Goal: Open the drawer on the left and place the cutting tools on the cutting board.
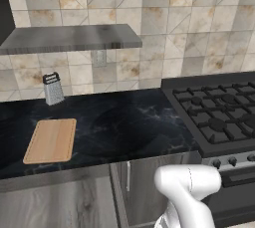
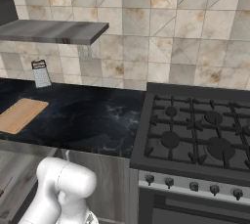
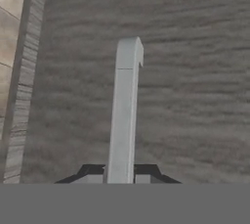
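Note:
My gripper [image 3: 120, 171] is shut on the silver bar handle [image 3: 124, 110] of the drawer [image 3: 190, 96]. The bar runs straight up between the two dark fingertips [image 3: 93, 171] against the grey wood-grain front. The hand view is rolled, so the bar looks upright. In the left base view the inside of the open drawer lies below the counter at the lower left, with my white arm reaching down beside it. The tan cutting board [image 1: 51, 140] [image 2: 20, 114] lies flat and bare on the black counter. The cutting tools are hidden from view.
A metal box grater [image 1: 52, 88] [image 2: 41, 74] stands against the tiled wall behind the board. A grey shelf [image 1: 69, 38] hangs above the counter. The gas stove [image 1: 219, 117] [image 2: 195, 135] takes up the right. A narrow cabinet door [image 1: 149, 192] sits between drawer and stove.

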### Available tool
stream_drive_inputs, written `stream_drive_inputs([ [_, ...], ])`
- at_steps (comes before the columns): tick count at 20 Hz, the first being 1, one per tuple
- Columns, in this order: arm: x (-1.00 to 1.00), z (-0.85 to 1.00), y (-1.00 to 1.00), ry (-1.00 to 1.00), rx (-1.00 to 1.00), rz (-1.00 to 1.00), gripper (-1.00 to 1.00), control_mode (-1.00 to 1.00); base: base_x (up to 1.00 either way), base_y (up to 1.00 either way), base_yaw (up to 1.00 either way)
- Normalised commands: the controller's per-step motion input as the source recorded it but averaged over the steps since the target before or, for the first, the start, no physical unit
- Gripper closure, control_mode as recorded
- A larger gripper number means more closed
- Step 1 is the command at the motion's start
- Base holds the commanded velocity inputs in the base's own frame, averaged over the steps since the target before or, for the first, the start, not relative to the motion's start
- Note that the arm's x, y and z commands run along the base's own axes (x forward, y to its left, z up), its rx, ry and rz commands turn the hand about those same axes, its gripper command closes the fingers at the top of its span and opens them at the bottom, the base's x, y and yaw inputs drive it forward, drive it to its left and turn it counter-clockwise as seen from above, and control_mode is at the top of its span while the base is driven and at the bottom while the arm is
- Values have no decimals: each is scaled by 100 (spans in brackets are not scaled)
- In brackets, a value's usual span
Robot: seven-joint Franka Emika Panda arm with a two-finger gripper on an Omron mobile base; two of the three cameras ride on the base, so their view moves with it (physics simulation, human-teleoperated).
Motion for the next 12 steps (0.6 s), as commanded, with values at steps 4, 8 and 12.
stream_drive_inputs([
  [4,-39,0,0,0,0,0,100,-100,0,0,0],
  [8,-39,0,0,0,0,0,100,-100,0,0,0],
  [12,-29,0,0,0,0,0,100,-100,0,0,0],
])
